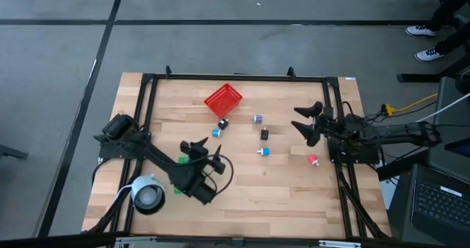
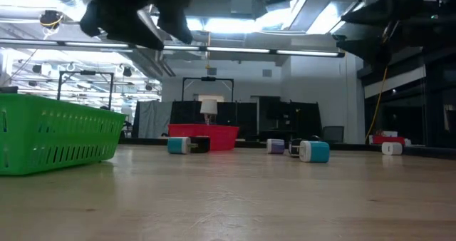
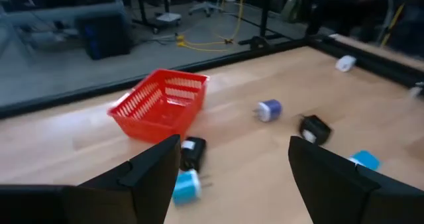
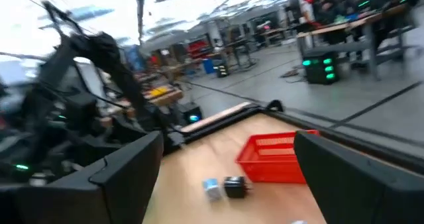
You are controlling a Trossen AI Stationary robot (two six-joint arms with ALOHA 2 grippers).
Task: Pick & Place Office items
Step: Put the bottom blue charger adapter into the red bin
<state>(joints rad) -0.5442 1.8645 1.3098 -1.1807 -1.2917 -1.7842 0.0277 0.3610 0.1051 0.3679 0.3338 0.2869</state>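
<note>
While nothing is yet grasped, the left gripper (image 1: 207, 151) hangs over the near table (image 1: 294, 197) beside the green tray (image 2: 50, 137), jaws apart and empty. Beyond lie a blue block (image 1: 217, 132), a black piece (image 1: 222, 123) and the red basket (image 1: 222, 100). The right gripper (image 1: 307, 122) moves over the right part of the table, jaws apart. Judged step: approach; next, lowering squarely over the blue block.

Small blue, black, purple and pink-red office items (image 1: 263, 151) lie scattered, apart, across the table's middle.
</note>
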